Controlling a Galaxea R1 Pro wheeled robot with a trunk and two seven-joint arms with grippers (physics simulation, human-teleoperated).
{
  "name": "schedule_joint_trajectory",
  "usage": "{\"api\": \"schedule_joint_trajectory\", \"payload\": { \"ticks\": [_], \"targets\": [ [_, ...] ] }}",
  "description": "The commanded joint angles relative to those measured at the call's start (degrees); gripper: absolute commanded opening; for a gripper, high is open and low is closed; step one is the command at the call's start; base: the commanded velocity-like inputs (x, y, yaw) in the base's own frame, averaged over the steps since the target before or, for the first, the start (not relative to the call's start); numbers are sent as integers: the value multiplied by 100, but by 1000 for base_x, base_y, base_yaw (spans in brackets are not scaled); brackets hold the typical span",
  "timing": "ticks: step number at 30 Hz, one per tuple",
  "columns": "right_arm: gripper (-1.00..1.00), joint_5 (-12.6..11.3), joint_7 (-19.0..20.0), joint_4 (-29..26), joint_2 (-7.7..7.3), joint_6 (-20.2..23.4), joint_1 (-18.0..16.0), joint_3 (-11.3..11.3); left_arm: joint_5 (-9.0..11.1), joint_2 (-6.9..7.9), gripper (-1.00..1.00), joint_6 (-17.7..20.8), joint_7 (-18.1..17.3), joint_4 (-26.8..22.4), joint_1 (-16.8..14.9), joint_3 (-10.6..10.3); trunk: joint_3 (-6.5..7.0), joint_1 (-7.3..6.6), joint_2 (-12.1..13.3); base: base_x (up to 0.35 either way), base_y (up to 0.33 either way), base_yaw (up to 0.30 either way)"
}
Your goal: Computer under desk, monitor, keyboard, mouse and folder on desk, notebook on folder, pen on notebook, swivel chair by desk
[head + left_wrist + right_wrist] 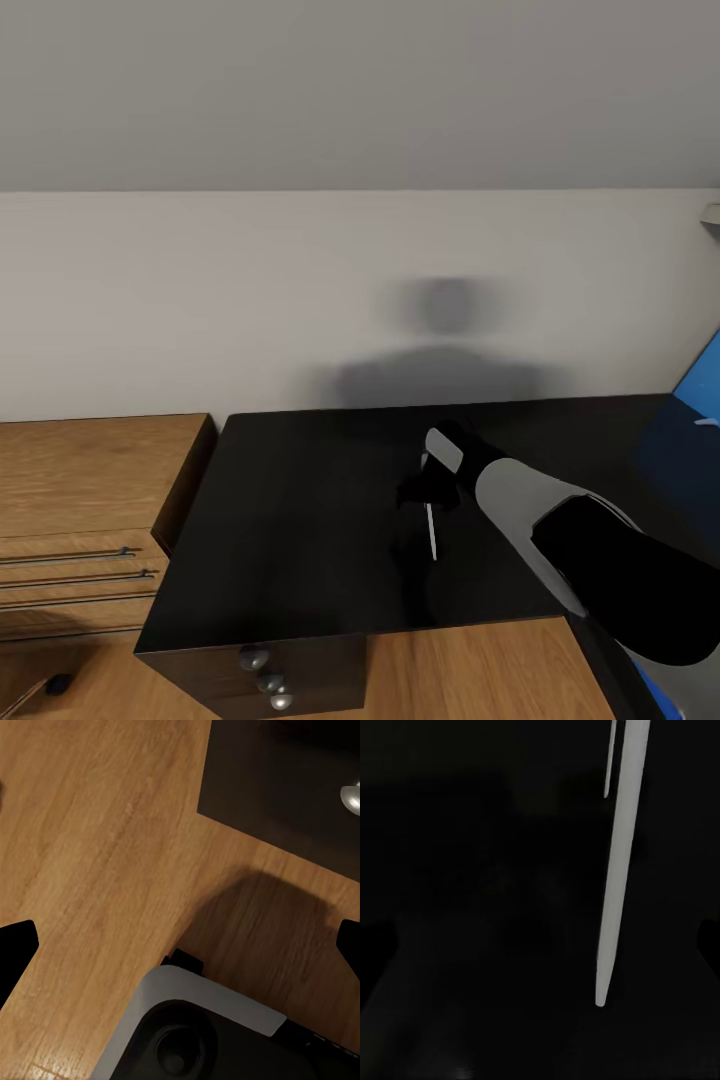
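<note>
We count one desk, one pen on it, one blue folder, three drawer handles.

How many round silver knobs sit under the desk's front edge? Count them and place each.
3 silver knobs on the dark front under the desk: upper, middle, lowest at the picture's edge. More may be cut off below.

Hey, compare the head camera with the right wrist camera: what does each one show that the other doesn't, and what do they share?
Head view: the oak drawers, the pale wall and the robot's right arm reaching over the black desk. Right wrist view: the clip of the pen, seen close. Both: the white pen lying on the glossy black desktop.
</note>
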Motion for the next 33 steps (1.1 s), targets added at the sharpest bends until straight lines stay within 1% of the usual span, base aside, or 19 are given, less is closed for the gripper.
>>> {"api": "schedule_joint_trajectory", "payload": {
  "ticks": [1,8,14,25,33],
  "targets": [
    [100,-114,-45,-11,-27,39,-4,25,59,2,100,-19,-13,4,-3,-40,-6,0,-4,0,0,0],
    [100,-182,-53,-23,-96,75,-4,22,66,2,100,-19,-13,4,-6,-40,-6,0,-4,0,0,0],
    [100,-194,-281,-34,-163,38,-4,21,60,2,100,-19,-20,4,-4,-40,-6,0,-4,0,0,0],
    [100,-197,-390,-33,-177,-35,-4,21,67,10,100,-19,-21,5,-3,-40,-6,0,-4,4,0,0],
    [100,-197,-396,-29,-177,-40,-4,21,64,14,100,-19,-22,29,-3,-40,-6,0,-4,138,0,0]
  ]
}}
